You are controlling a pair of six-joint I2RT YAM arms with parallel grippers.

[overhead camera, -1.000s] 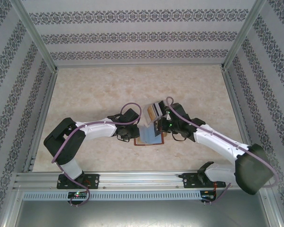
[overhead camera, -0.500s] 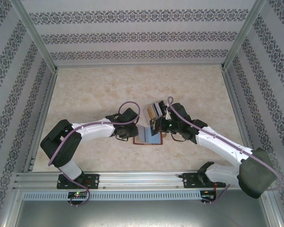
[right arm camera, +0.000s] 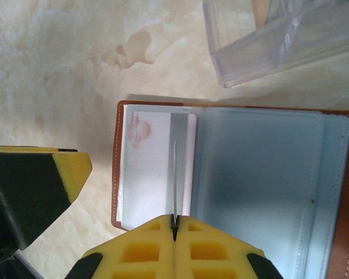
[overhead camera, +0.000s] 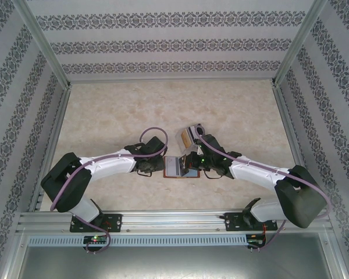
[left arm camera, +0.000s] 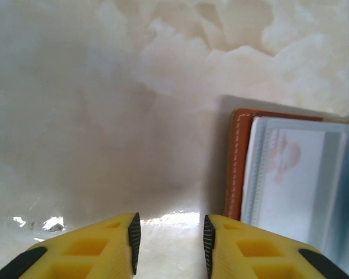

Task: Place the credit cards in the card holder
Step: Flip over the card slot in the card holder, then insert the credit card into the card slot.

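1. Two fingers of the right gripper (right arm camera: 174, 224) are pressed together on a credit card (right arm camera: 174, 174), which the wrist camera sees edge-on. It stands upright over the open card holder (right arm camera: 344, 256).
2. The card holder lies flat on the table (left arm camera: 104, 116), leather down. A white card (right arm camera: 142, 168) with a red mark appears to sit in its left sleeve, and the right sleeve (right arm camera: 262, 174) looks unfilled.
3. To do this well, tip the held card toward a sleeve mouth and keep its long edge square to the opening. Slide it in slowly and let go only once plastic covers most of it. I cannot tell which sleeve it is aimed at.
4. The left gripper (left arm camera: 171, 239) hovers just beside the holder's stitched edge, jaws spread with nothing between them. It should probably press that edge down so the holder cannot skid.
5. Farther out, the clear plastic case (right arm camera: 262, 52) stands near the holder but apart from it. Keep the right wrist clear of it.
6. Against the top view of a second ago, the right wrist sits lower. The left jaws have widened, and the holder looks flatter on the table.
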